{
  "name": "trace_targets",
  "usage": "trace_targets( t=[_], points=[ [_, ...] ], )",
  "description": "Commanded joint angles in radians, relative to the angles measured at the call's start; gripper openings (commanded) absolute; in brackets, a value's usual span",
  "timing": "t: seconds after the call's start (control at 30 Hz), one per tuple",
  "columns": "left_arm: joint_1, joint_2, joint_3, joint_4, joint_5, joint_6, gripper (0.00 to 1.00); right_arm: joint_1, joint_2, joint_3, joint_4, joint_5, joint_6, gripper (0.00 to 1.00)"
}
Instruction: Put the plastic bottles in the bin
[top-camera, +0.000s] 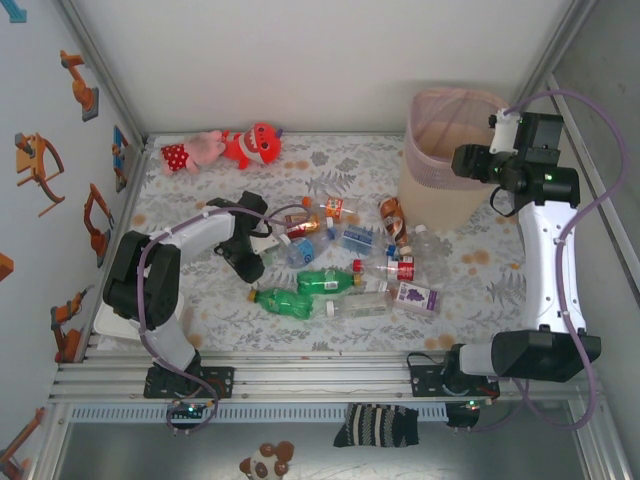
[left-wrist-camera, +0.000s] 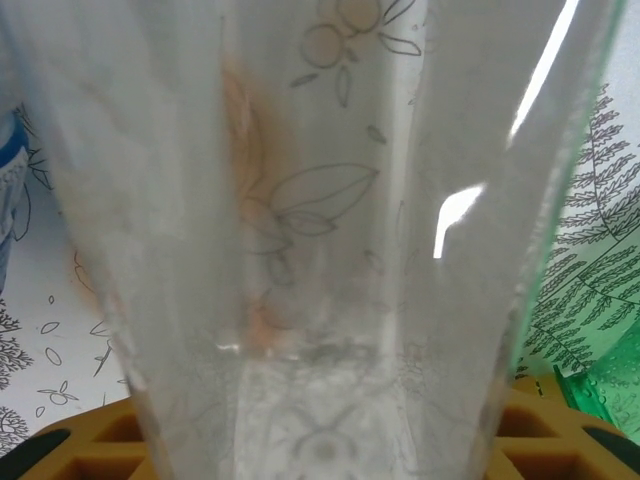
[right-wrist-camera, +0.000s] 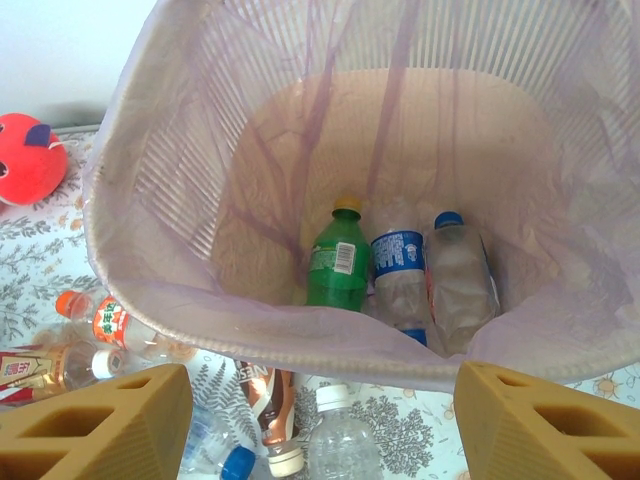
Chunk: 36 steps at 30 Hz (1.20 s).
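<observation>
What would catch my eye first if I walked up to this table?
A jumble of bottles lies mid-table, clear and green, with bright caps and labels. At the far right stands a tall pink bin, and the right wrist view shows a few bottles already lying at its bottom. A red plush toy lies along the far edge, on the left.

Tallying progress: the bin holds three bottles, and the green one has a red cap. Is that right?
Not quite. The right wrist view shows the green bottle in the bin has a yellow cap, not a red one. The count of three stands.
</observation>
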<state>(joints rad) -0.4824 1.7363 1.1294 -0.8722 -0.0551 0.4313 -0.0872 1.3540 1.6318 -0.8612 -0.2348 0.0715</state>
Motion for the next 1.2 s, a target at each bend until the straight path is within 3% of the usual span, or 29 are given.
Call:
trace_targets(
  t=[0.0, 0.37, 0.6, 0.8, 1.0, 1.17],
  points=[
    [0.008, -0.041, -0.007, -0.042, -0.005, 0.003, 0.45, 0.016, -0.035, 0.039, -0.024, 0.009, 0.005, 0.69],
    [0.020, -0.191, -0.016, -0.008, 0.049, 0.006, 0.40, 0.051, -0.090, 0.047, -0.049, -0.005, 0.021, 0.68],
    [0.021, -0.335, -0.015, 0.086, 0.166, -0.023, 0.39, 0.098, -0.211, -0.073, 0.110, -0.173, 0.061, 0.68],
    [0.021, -0.440, -0.009, 0.200, 0.394, -0.103, 0.37, 0.169, -0.279, -0.157, 0.275, -0.289, 0.126, 0.68],
    [0.019, -0.612, -0.105, 0.495, 0.734, -0.237, 0.37, 0.299, -0.287, -0.181, 0.386, -0.397, 0.130, 0.68],
    [0.007, -0.703, -0.158, 0.721, 0.937, -0.348, 0.39, 0.420, -0.280, -0.184, 0.473, -0.471, 0.146, 0.68]
  ],
)
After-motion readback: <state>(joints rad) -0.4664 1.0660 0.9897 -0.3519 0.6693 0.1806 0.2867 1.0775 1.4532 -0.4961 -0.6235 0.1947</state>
